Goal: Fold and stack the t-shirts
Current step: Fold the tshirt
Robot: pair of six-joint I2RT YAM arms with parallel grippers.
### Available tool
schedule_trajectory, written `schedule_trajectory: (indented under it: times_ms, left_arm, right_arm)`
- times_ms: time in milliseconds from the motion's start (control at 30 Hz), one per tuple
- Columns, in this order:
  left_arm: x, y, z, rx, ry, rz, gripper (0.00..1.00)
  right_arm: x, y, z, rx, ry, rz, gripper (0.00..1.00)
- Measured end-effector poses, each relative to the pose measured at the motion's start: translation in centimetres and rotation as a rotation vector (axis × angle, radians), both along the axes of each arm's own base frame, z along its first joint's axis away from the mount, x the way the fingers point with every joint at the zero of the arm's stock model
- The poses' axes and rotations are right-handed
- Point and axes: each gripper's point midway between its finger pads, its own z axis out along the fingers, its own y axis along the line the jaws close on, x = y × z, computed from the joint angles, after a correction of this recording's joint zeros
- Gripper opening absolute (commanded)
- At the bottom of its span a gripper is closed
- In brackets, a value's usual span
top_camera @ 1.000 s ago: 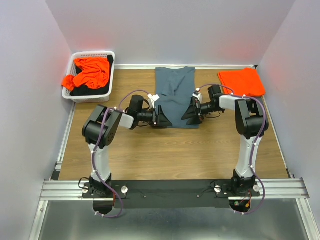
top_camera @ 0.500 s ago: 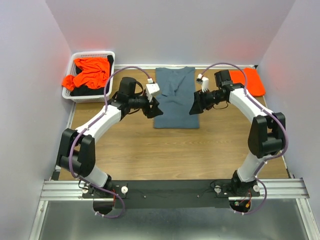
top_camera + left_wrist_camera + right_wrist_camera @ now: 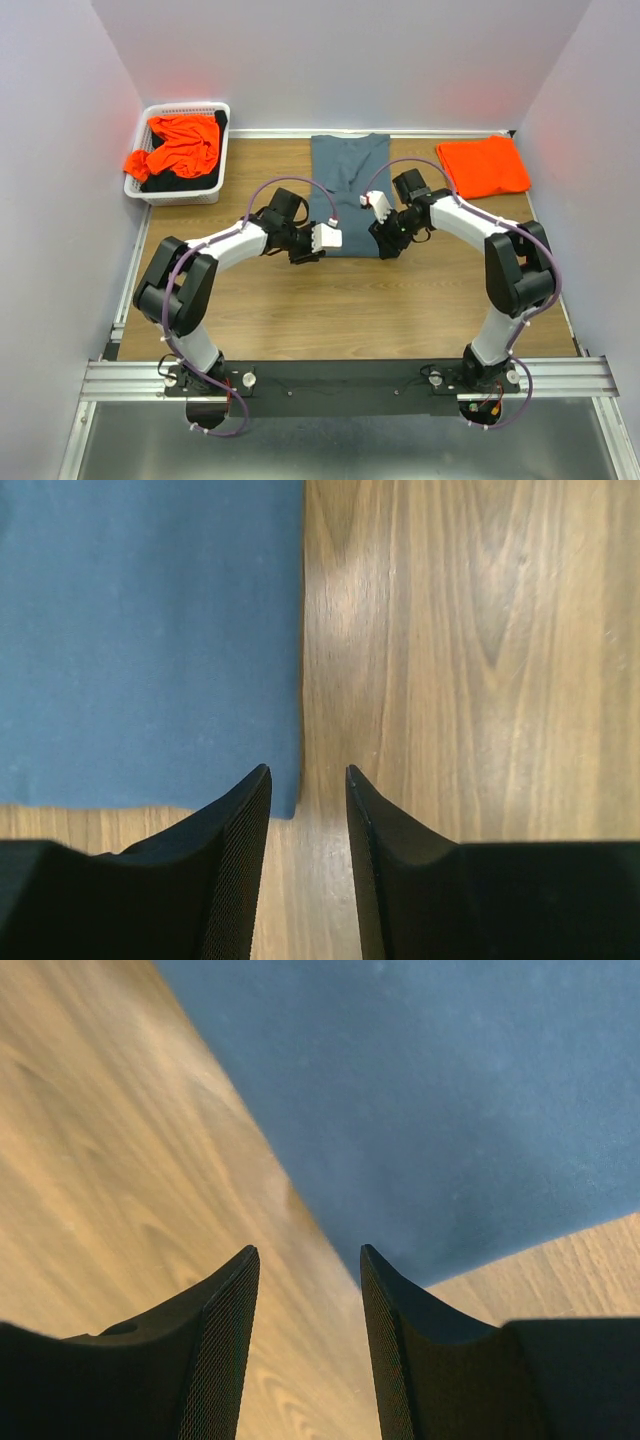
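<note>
We see the slate blue-grey t-shirt [image 3: 348, 190] lying flat at the far middle of the table [image 3: 330, 310], folded to a long narrow panel with its collar end towards the back wall. Both arms reach in to its near hem. The left end effector [image 3: 307, 780] is low over the near left corner. Its jaws are partly open with a narrow gap, the corner of the cloth lies just inside that gap, and nothing is clamped. The right end effector [image 3: 308, 1260] sits at the near right corner (this wrist view is tilted). Its jaws are likewise a narrow gap apart, the shirt's side edge runs between them, and they grip nothing. A folded orange t-shirt [image 3: 483, 165] rests at the far right, well apart from the grey one. Another orange t-shirt [image 3: 180, 145] is crumpled in the white basket [image 3: 175, 196] at the far left, with one part hanging over the rim.
</note>
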Motion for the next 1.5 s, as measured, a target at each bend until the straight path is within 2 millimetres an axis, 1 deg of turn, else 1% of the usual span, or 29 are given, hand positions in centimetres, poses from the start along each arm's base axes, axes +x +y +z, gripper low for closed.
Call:
schedule_trajectory:
  times_ms: [133,200,267,333,433,467,500,567,600,633,667,700,733,767,800,967,1167,1267,1300,1400,1500]
  left_arm:
    - [0.0,-0.2,-1.5,0.048,-0.02,-0.033,0.45]
    - [-0.2,-0.3,-2.6,0.075,-0.016,-0.048,0.45]
    - [-0.3,-0.2,-3.2,0.091,-0.012,-0.055,0.45]
    - [0.2,-0.4,-3.3,0.097,-0.028,-0.059,0.44]
    - [0.7,-0.8,-3.3,0.097,-0.04,-0.063,0.41]
    - [0.8,-0.9,-3.3,0.098,-0.046,-0.063,0.4]
    - [0.9,-0.9,-3.3,0.099,-0.05,-0.063,0.35]
    - [1.0,-0.8,-3.4,0.104,-0.057,-0.065,0.28]
    - [1.1,-0.8,-3.4,0.107,-0.063,-0.068,0.21]
    - [1.1,-0.8,-3.5,0.109,-0.062,-0.067,0.18]
    - [1.2,-0.7,-3.5,0.113,-0.068,-0.069,0.15]
    - [1.3,-0.7,-3.5,0.116,-0.069,-0.068,0.09]
    - [1.3,-0.7,-3.6,0.118,-0.07,-0.066,0.06]
    - [1.5,-0.7,-3.6,0.122,-0.074,-0.065,0.03]
    - [1.7,-0.7,-3.6,0.125,-0.075,-0.061,0.0]
    - [2.3,-0.7,-3.5,0.135,-0.076,-0.043,0.0]
    - [2.1,-0.3,-3.4,0.147,-0.042,-0.027,0.0]
    - [1.8,0.0,-2.6,0.15,-0.035,-0.024,0.0]
    - [1.9,0.1,-2.2,0.147,-0.04,-0.021,0.11]
    - [2.0,0.2,-1.3,0.137,-0.061,-0.017,0.33]
    - [2.1,0.2,-1.0,0.136,-0.07,-0.017,0.38]
  right_arm:
    - [-0.1,-0.8,-2.1,-0.049,-0.003,0.024,0.52]
    - [0.0,-1.0,-2.7,-0.061,-0.007,0.035,0.52]
    - [0.4,-1.2,-2.7,-0.07,-0.031,0.047,0.52]
    - [0.5,-1.3,-2.9,-0.077,-0.041,0.057,0.52]
    - [0.8,-1.3,-2.9,-0.08,-0.065,0.071,0.47]
    - [0.9,-1.3,-3.0,-0.081,-0.071,0.075,0.46]
    - [0.9,-1.4,-3.0,-0.083,-0.079,0.079,0.44]
    - [1.1,-1.5,-3.0,-0.087,-0.1,0.086,0.38]
    - [1.2,-1.5,-3.0,-0.09,-0.109,0.09,0.35]
    - [1.3,-1.6,-3.0,-0.093,-0.116,0.093,0.32]
    - [1.4,-1.6,-3.1,-0.095,-0.123,0.093,0.25]
    - [1.5,-1.6,-3.0,-0.098,-0.129,0.095,0.21]
    - [1.7,-1.6,-3.0,-0.101,-0.137,0.1,0.17]
    - [1.8,-1.7,-3.0,-0.105,-0.145,0.099,0.06]
    - [1.9,-1.7,-3.0,-0.107,-0.15,0.099,0.01]
    - [2.2,-1.7,-2.9,-0.116,-0.162,0.102,0.01]
    - [2.1,-1.7,-2.8,-0.115,-0.163,0.101,0.01]
    - [1.9,-1.7,-2.6,-0.116,-0.159,0.102,0.0]
    - [1.8,-1.8,-2.5,-0.116,-0.157,0.101,0.0]
    - [1.7,-1.8,-2.3,-0.116,-0.156,0.1,0.01]
    - [1.6,-1.9,-2.3,-0.117,-0.149,0.099,0.01]
